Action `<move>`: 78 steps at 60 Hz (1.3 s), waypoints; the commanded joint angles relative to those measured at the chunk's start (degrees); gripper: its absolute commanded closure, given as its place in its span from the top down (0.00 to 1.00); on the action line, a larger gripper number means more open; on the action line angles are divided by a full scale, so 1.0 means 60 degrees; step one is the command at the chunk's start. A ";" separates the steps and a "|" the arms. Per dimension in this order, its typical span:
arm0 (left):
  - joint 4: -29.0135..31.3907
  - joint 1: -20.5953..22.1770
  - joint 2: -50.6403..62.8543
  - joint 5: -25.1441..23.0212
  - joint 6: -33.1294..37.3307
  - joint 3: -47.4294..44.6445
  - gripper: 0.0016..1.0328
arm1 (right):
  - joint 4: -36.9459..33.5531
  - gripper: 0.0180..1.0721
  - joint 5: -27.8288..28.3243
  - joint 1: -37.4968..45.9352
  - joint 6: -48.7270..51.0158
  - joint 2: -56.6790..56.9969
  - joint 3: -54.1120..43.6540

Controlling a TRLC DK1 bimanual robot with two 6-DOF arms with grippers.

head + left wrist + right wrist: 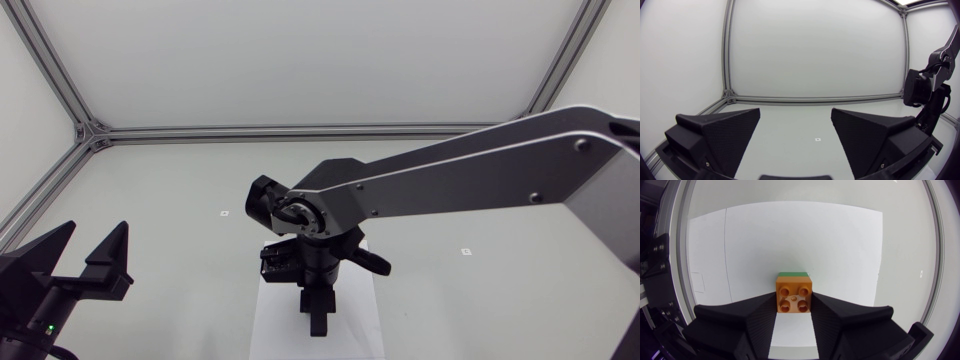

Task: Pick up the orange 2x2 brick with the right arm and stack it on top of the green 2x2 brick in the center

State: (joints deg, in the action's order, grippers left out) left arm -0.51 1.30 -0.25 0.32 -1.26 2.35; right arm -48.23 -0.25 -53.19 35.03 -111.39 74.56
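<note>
Your left pincer (96, 230) sits at the near left of the table (180, 180), fingers spread wide apart. The left wrist view shows the same gap, looking across the table.

Near middle: a white sheet (365, 320) lies flat on the table.

Your right arm (480, 170) comes in from the right edge and reaches across to the middle, with its wrist turned down over the sheet. In the head view the wrist hides both bricks.

In the right wrist view, the right pincer (794, 305) is clamped on the orange brick (794, 294), one finger against each side, studs facing up. The green brick (793, 273) is directly under it on the sheet. Only a thin strip of its far edge shows past the orange one. You can't tell from these views whether orange is fully seated on green or just above it.
</note>
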 commanded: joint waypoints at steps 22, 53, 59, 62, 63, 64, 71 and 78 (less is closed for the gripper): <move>0.0144 -0.0026 -0.0075 -0.0038 0.0122 -0.0392 0.96 | -0.0151 0.39 0.0071 0.0076 0.0403 -0.0155 -0.0108; 0.0144 -0.0026 -0.0075 -0.0038 0.0122 -0.0392 0.96 | -0.0209 0.39 0.0042 0.0090 0.0124 0.0035 -0.0255; 0.0144 -0.0026 -0.0075 -0.0038 0.0122 -0.0392 0.96 | -0.0253 0.39 0.0027 0.0090 0.0066 0.0065 -0.0240; 0.0130 -0.0026 -0.0075 -0.0038 0.0122 -0.0392 0.96 | -0.0253 0.39 0.0027 0.0090 0.0051 0.0079 -0.0240; 0.0144 -0.0026 -0.0075 -0.0038 0.0122 -0.0392 0.96 | -0.0253 0.39 0.0013 0.0090 0.0051 0.0094 -0.0240; 0.0144 -0.0026 -0.0075 -0.0038 0.0122 -0.0392 0.96 | -0.0253 0.39 0.0013 0.0090 0.0051 0.0094 -0.0240; 0.0130 -0.0026 -0.0075 -0.0038 0.0122 -0.0392 0.96 | -0.0253 0.39 0.0013 0.0105 0.0051 0.0153 -0.0255; 0.0144 -0.0026 -0.0075 -0.0038 0.0122 -0.0392 0.96 | -0.0224 0.39 0.0013 0.0149 0.0051 0.0109 -0.0284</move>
State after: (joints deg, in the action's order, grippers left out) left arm -0.51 1.28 -0.25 0.34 -1.28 2.35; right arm -48.47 -0.23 -52.80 36.03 -111.35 74.52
